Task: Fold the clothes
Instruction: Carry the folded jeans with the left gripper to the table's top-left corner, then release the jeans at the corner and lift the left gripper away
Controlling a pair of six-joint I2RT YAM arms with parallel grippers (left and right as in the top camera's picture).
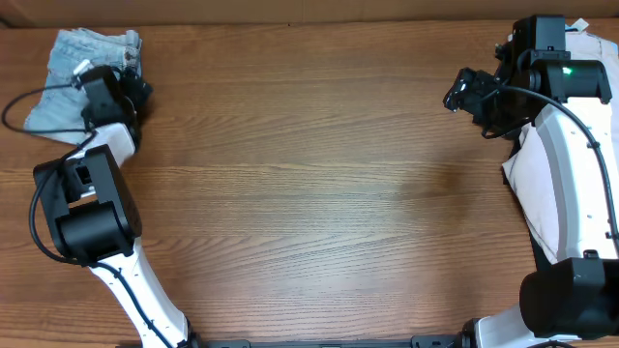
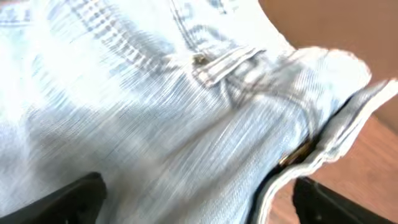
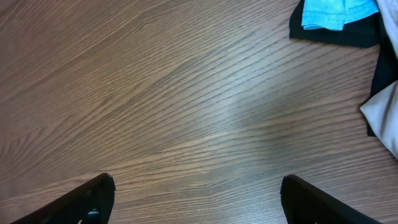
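My left jaws: wide, empty, over folded shorts (image 2: 155,106) | my right jaws: wide, empty; garment pile (image 3: 339,12) ahead-right apparently awaits folding.

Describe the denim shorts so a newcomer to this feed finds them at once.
Look to the far-left corner of the wooden table. Under the open left tool lies a folded pair of denim shorts. It is the only faded light-blue, stitched fabric; the other garments, pale, black and bright blue, lie at the right edge.
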